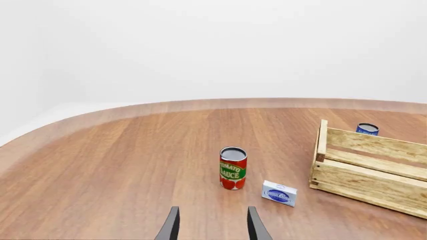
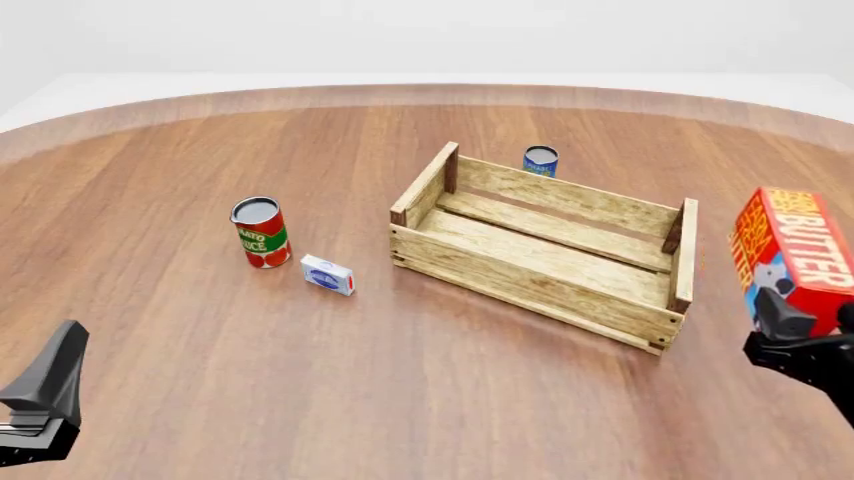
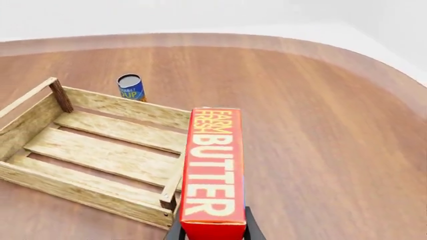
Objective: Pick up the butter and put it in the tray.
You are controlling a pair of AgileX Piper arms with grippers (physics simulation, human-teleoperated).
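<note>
The butter (image 2: pixel 791 250), a red carton with an orange-yellow face and a blue-white patch, reads "FARM FRESH BUTTER"; the right gripper (image 2: pixel 798 322) clamps it in the air just right of the tray (image 2: pixel 534 285). The left gripper (image 1: pixel 212 225) hangs spread and empty, facing a red can (image 1: pixel 233 168) labelled "TOMATO SAUCE".

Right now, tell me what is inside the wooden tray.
The tray shows only its bare slat floor; the front and right wrist views show nothing inside. The butter is still outside, beyond its right end, held in the right gripper.
</note>
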